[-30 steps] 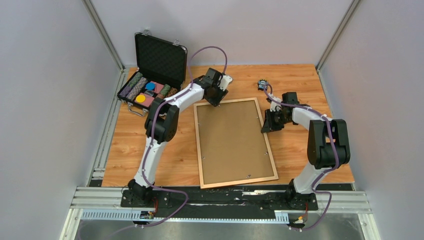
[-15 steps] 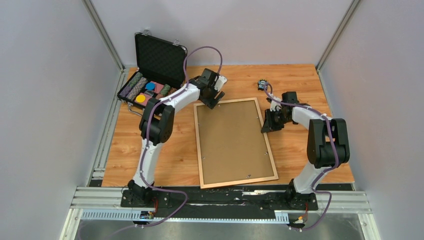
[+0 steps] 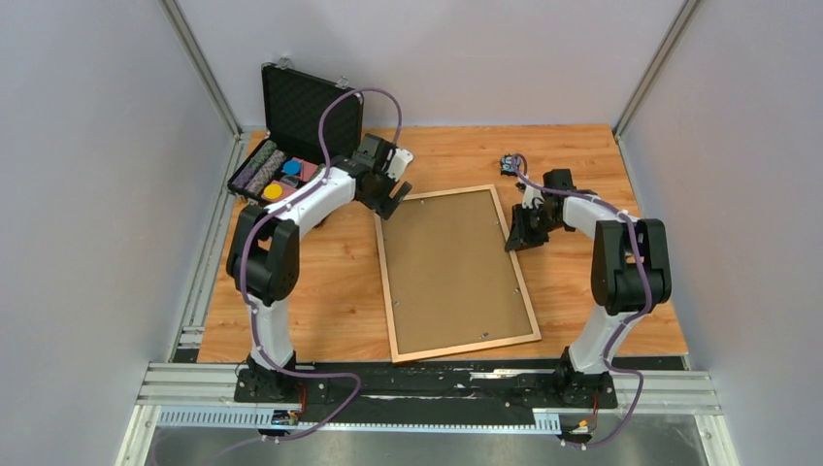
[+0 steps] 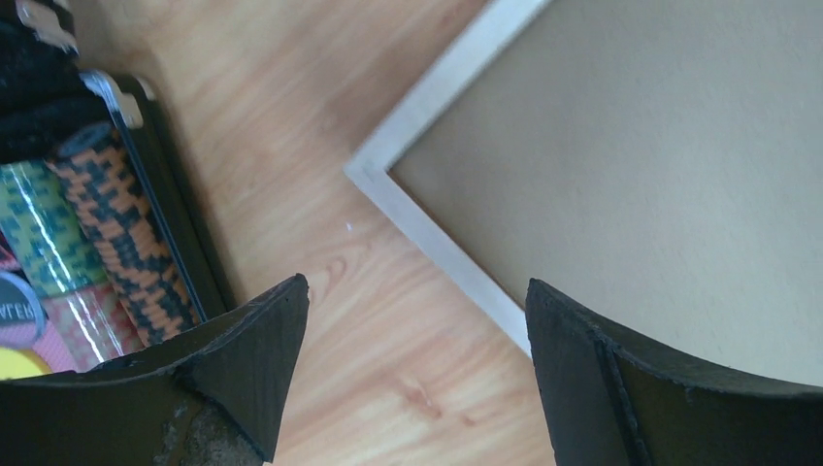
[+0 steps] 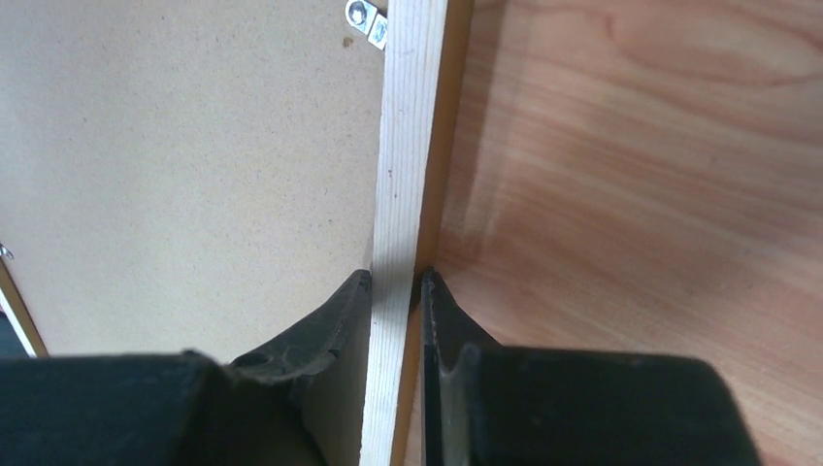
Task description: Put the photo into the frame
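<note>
The frame (image 3: pixel 383 282) lies flat in the middle of the table, back side up, with the brown backing board (image 3: pixel 454 267) filling it. The photo is hidden. My left gripper (image 3: pixel 393 199) is open and holds nothing, just left of the frame's far left corner. In the left wrist view that gripper (image 4: pixel 417 286) hovers over bare table, with the frame's corner (image 4: pixel 427 233) beside it. My right gripper (image 3: pixel 514 241) is shut on the frame's right moulding. In the right wrist view its jaws (image 5: pixel 396 275) pinch the pale moulding strip (image 5: pixel 412 146) from both sides.
An open black case (image 3: pixel 309 112) with poker chips (image 3: pixel 267 170) stands at the far left, close to my left gripper. A small gadget (image 3: pixel 509 163) lies at the back, beyond the right gripper. Walls enclose the table on three sides.
My left gripper has opened wide and swung left, along the frame's far edge toward the case. The right gripper has kept its hold, and the frame has shifted a little.
</note>
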Tool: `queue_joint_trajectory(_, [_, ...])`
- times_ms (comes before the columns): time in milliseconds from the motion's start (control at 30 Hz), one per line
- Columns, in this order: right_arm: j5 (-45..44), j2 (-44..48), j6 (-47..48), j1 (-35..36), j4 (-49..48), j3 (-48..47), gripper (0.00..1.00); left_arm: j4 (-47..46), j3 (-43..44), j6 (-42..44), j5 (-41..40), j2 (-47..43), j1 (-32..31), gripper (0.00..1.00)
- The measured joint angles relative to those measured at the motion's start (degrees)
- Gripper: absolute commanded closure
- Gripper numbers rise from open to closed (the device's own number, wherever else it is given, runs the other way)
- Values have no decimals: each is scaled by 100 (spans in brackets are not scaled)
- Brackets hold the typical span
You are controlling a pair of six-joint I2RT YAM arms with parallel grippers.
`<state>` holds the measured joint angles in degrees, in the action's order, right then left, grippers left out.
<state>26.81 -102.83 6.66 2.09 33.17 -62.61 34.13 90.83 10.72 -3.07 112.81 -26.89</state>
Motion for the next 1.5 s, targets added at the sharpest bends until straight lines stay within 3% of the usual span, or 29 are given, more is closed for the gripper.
queue_joint_trajectory(200, [46,-361,-243,-13,39,-450,100,72,-970,7,83,-697,0,8])
queue_joint_trajectory(433, [197,-649,-378,-79,33,-780,98,28,-1967,7,173,-855,0,7])
queue_joint_trajectory(633, [177,-750,-332,-76,46,-940,68,-105,-2081,9,181,-855,0,7])
queue_joint_trajectory(800, [52,-863,-313,-76,44,-1054,63,-175,-2081,11,199,-855,0,8])
queue_joint_trajectory(867, [26,-907,-308,-72,42,-1130,68,-175,-2081,11,199,-855,0,8])
queue_joint_trajectory(967, [39,-988,-306,-35,44,-1226,87,-173,-2081,24,192,-868,0,8])
queue_joint_trajectory(1067, [20,-1012,-232,11,90,-1309,98,-164,-2081,72,168,-949,0,8])
queue_joint_trajectory(1267, [-46,-1080,337,35,186,-1506,100,-66,-2070,245,109,-1270,0,8])
queue_joint_trajectory(1500, [-162,-1484,1895,-48,776,-2341,100,33,-1589,393,109,-1305,0,7])
